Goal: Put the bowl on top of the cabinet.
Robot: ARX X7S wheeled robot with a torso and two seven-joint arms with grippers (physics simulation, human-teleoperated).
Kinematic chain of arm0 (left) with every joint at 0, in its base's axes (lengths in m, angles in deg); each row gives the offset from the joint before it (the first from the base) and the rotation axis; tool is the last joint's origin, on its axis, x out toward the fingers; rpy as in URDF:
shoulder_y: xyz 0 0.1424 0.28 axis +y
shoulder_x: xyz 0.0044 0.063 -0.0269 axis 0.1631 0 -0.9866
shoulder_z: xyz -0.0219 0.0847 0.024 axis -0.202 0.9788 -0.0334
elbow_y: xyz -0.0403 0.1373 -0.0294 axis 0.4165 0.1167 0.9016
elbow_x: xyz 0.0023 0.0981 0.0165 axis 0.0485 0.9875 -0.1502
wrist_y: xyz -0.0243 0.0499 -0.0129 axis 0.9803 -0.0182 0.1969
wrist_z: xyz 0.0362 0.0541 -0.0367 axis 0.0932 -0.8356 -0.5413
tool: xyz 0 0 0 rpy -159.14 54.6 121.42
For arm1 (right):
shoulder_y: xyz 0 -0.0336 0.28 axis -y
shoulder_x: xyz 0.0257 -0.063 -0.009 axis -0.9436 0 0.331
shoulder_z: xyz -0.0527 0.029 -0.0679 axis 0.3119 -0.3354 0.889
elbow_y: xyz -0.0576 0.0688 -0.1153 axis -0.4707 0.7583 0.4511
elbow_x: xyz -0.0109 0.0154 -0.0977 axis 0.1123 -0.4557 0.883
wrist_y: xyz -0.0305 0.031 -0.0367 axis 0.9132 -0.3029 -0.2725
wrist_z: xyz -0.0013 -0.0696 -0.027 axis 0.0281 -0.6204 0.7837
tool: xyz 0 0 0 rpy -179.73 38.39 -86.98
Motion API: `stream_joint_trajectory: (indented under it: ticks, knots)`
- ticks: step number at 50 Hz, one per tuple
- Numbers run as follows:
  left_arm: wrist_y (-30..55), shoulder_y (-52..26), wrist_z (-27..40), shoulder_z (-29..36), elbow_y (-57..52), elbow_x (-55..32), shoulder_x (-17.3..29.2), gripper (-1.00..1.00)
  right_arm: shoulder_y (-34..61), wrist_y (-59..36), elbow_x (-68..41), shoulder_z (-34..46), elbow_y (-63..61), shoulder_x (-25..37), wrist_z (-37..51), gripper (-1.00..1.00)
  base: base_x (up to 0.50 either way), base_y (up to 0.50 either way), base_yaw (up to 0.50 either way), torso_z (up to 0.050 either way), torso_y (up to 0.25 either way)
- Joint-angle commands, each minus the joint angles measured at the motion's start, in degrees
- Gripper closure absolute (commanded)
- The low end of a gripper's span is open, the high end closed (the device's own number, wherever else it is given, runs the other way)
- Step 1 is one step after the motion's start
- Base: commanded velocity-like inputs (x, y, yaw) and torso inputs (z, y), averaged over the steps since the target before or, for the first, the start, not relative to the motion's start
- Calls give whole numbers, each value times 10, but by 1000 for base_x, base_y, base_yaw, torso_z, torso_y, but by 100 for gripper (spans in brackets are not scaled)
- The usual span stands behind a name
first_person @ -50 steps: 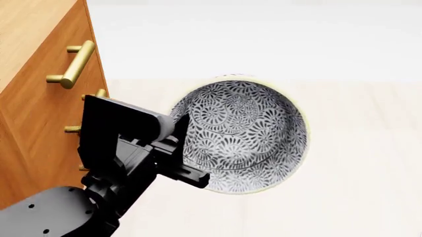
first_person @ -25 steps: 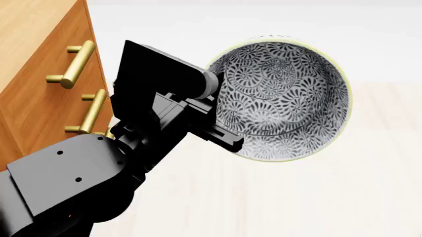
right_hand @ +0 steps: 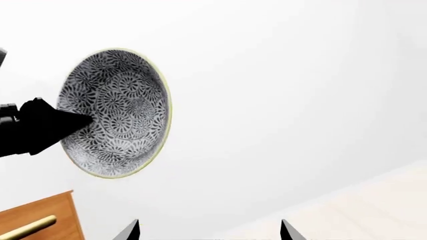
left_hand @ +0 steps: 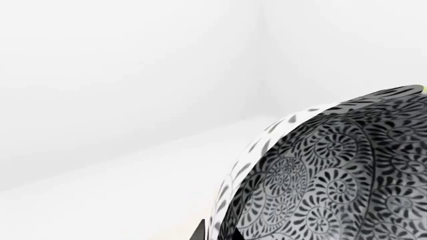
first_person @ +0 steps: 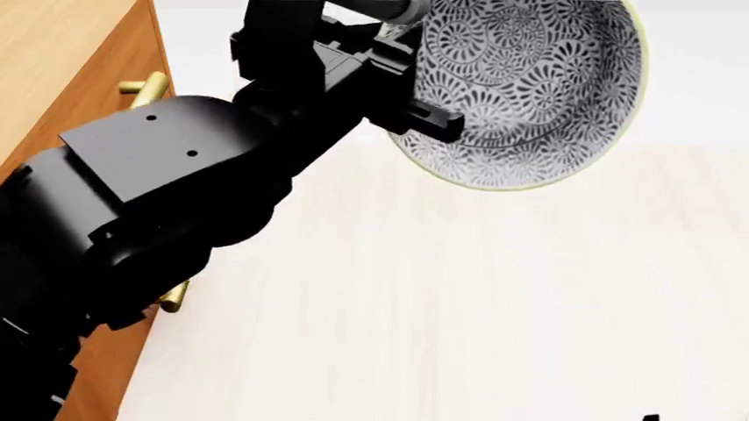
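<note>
Beside cabinet (first_person: 70, 35): left claw (first_person: 404, 83) pinches bowl (first_person: 527, 88), tipped sideways.

Floor (first_person: 468, 307): pale, light wood-grain boards, fills lower and right portion of head view; also shows as a pale strip in right wrist view (right_hand: 373, 205). Wall (first_person: 690, 70): plain white, featureless, meets floor along a straight line. Same white wall fills most of left wrist view (left_hand: 120, 75).

I saw the patterned grey-black round bowl (first_person: 527, 88) hanging above the floor (first_person: 468, 307), right of the orange-brown wooden cabinet (first_person: 70, 79).
</note>
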Motion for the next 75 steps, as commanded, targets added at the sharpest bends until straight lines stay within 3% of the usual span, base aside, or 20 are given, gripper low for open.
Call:
stream_joint_trajectory:
  ticks: [1,7,11,19,30,36,45,49,54,64,69,75]
  knots:
    - [-58,-129,22,123,144,-135,-8,100,1,-4,-10,-5,3,1,-2,-100,0,0,0,0,0]
    - [-137,-222,2,384,268,-426,-8,100,-9,3,-8,-10,-3,1,-4,-100,0,0,0,0,0]
    - [-137,-250,-23,442,304,-534,-8,100,-11,2,-3,-11,-5,0,-1,-100,0,0,0,0,0]
    - [-106,-283,-49,474,364,-625,-8,100,-10,-3,11,-12,-9,-2,5,-100,0,0,0,1,0]
    - [-114,-304,-16,485,370,-595,-8,100,-4,-10,15,-12,-5,-5,7,-100,0,0,0,0,1]
    - [-84,-316,2,482,415,-644,-8,100,-3,-12,17,-13,-4,-7,9,-100,0,0,0,0,0]
    - [-89,-333,-1,495,422,-633,-8,100,-1,-17,18,-14,-3,-9,10,-100,0,0,0,0,0]
    - [-64,-342,92,489,457,-674,-8,100,-1,-17,17,-16,-3,-9,10,-100,0,0,0,0,0]
    - [-36,-348,96,488,489,-764,-8,100,1,-20,16,-15,-2,-10,9,-100,0,0,0,0,2]
    - [-44,-381,75,659,489,-965,-6,100,8,-30,13,-13,3,-11,7,-100,0,0,0,0,0]
    - [-57,-386,101,717,489,-1079,0,100,10,-32,9,-13,4,-11,4,-100,0,0,0,0,0]
    - [-55,-395,85,799,489,-1165,2,100,10,-34,7,-14,4,-10,4,-100,0,0,0,0,0]
